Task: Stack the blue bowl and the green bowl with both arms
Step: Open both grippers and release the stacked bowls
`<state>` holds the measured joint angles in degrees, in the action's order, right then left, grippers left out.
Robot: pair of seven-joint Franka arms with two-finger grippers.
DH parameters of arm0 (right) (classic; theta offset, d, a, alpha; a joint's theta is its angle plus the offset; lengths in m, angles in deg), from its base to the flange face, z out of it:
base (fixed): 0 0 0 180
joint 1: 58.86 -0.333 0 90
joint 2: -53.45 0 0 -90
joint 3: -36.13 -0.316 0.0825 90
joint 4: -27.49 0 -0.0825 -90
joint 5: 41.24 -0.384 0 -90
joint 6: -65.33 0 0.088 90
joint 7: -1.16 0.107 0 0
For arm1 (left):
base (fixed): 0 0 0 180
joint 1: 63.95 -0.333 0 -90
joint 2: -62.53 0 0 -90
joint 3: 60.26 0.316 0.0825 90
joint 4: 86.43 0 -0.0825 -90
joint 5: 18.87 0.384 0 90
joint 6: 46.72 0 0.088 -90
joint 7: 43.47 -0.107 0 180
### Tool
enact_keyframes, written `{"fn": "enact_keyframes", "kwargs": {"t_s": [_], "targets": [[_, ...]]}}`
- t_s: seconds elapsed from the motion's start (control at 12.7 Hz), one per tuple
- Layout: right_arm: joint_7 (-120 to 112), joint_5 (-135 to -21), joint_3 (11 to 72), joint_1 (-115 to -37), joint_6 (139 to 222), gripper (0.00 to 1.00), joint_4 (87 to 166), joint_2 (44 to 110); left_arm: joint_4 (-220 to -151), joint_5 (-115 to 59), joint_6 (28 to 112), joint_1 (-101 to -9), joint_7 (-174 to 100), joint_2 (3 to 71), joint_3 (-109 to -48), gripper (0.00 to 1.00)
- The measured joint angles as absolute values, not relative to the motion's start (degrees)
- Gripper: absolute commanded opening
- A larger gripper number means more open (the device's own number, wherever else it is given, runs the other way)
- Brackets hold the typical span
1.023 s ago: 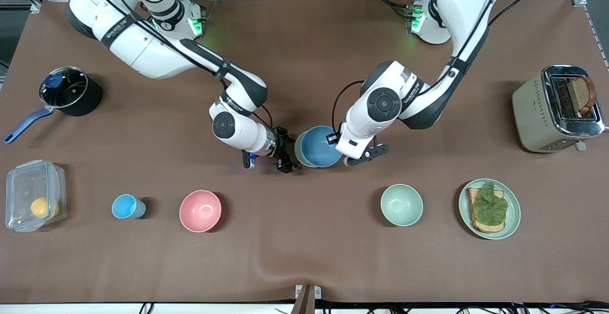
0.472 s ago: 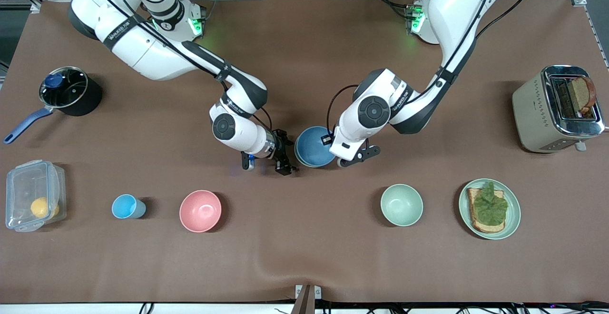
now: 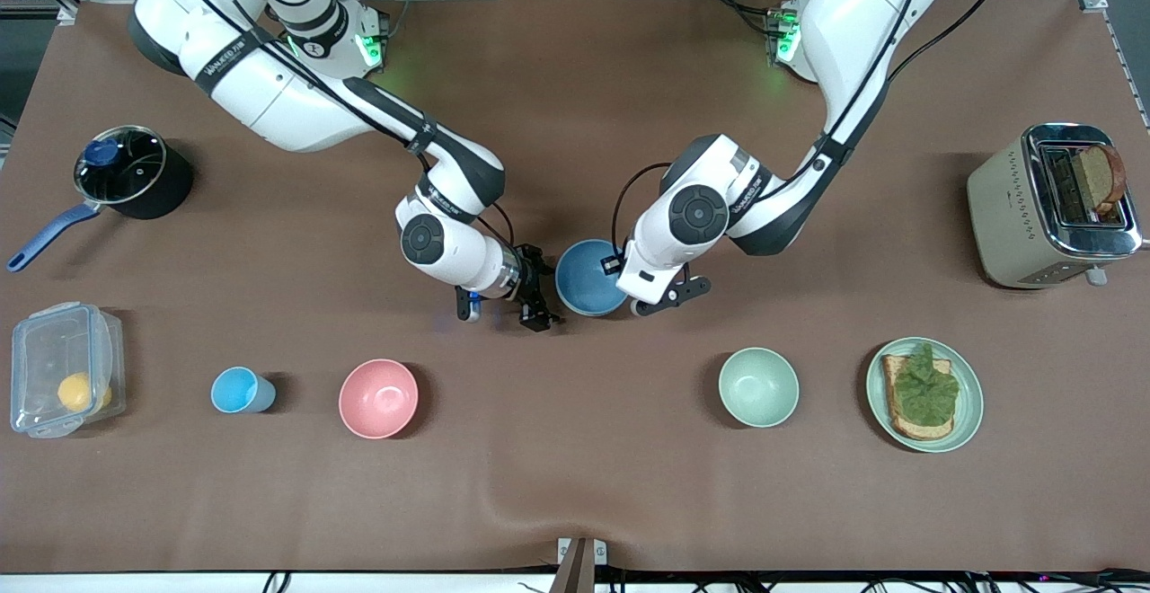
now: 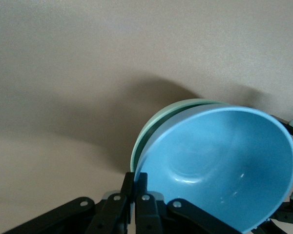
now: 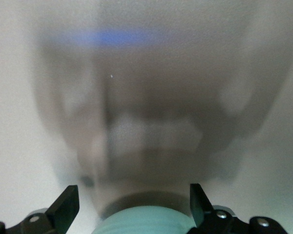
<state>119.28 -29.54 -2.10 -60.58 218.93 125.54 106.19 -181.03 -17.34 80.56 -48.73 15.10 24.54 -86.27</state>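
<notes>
The blue bowl [image 3: 588,278] sits in the green bowl near the table's middle and covers it almost wholly in the front view. In the left wrist view the blue bowl [image 4: 219,170] leans inside the green bowl [image 4: 151,129], whose rim shows past it. My left gripper [image 3: 626,287] [image 4: 135,178] is shut on the blue bowl's rim. My right gripper [image 3: 537,310] is open and empty, right beside the bowls toward the right arm's end. In the right wrist view [image 5: 132,200] the green bowl's edge [image 5: 141,222] shows low between the spread fingers.
Nearer the front camera stand a pink bowl [image 3: 378,398], a light-blue cup [image 3: 241,390], a pale mint bowl [image 3: 758,386] and a plate with toast [image 3: 966,413]. A toaster [image 3: 1015,207], a black pot [image 3: 171,189] and a plastic box [image 3: 36,350] stand at the table's ends.
My left gripper has lowered the blue bowl, so it now covers the green bowl. The right arm has not moved.
</notes>
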Motion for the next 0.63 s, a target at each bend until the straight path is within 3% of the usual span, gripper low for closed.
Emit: {"fn": "enact_keyframes", "kwargs": {"t_s": [0.31, 0.39, 0.55, 0.63], "targets": [[119.49, -29.54, -2.09, -60.57, 219.0, 1.0, 125.51, 106.19, -181.03, -17.34, 81.65, -48.68, 15.1, 23.58, -86.25, 0.02], [119.55, -29.54, -2.09, -60.57, 219.01, 1.0, 125.51, 106.19, -181.03, -17.34, 81.95, -48.68, 15.1, 23.31, -86.24, 0.16], [119.63, -29.54, -2.09, -60.57, 219.04, 1.0, 125.51, 106.19, -181.03, -17.34, 82.32, -48.68, 15.1, 22.97, -86.23, 0.81], [119.67, -29.54, -2.09, -60.57, 219.05, 1.0, 125.51, 106.19, -181.02, -17.34, 82.37, -48.68, 15.1, 22.9, -86.22, 1.0]]}}
